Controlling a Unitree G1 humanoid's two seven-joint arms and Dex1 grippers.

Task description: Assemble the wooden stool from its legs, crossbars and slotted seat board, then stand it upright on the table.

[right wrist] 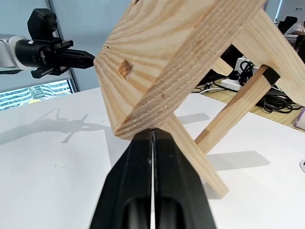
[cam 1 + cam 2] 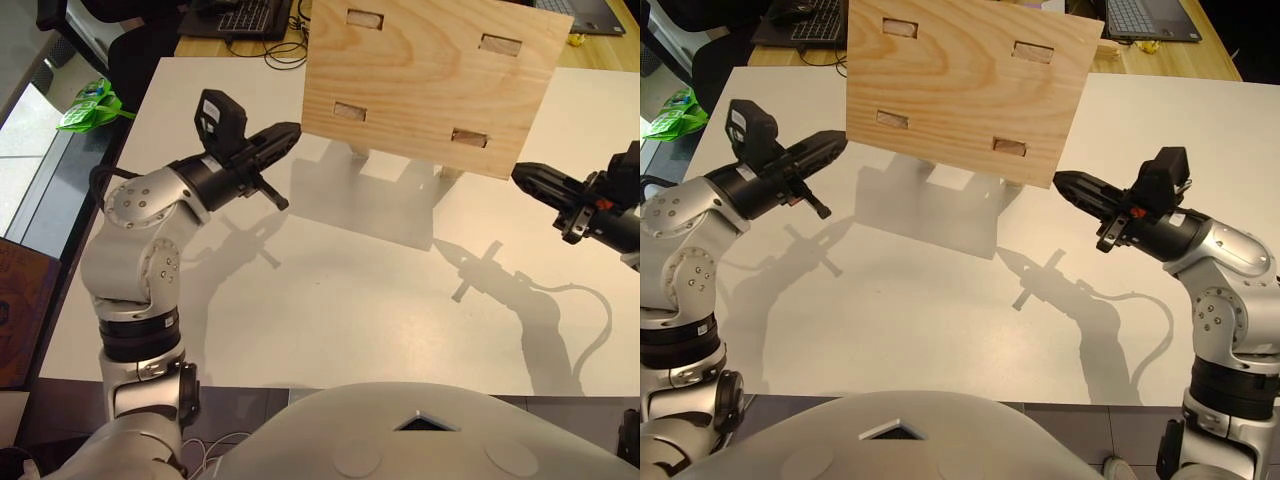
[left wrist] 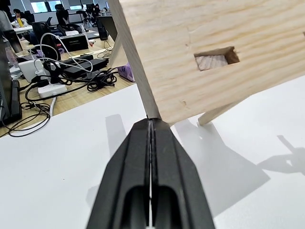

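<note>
The left gripper's fingers (image 3: 136,162) are pressed flat together with nothing between them, and so are the right gripper's fingers (image 1: 169,167). The left gripper (image 2: 287,132) has its tip just beside the near-left corner of the seat board (image 2: 430,75). The right gripper (image 2: 1064,184) points at the near-right corner of the seat board. Both tips press against the wood.

The seat board is pale pine with four slots (image 2: 350,111), each with a leg end seated in it. Under the seat board the legs (image 1: 238,107) splay outward, and not all their feet rest on the white table (image 2: 330,310). The stool (image 2: 970,85) therefore looks assembled but tipped, though the joints on the seat board's far side are hidden. Beyond the far edge of the seat board lies a keyboard (image 2: 250,15).

The stool will likely handle as stiff, solid and fairly light. Its sanded faces offer narrow fingers little grip. The slotted joints look press-fitted, so lifting by the seat board alone could pull it off the legs. A safer hold is probably with parted fingers across the seat board's edge at two opposite corners. Squeezing the seat board between both grippers could also work, with the push kept low enough not to tip it further.
</note>
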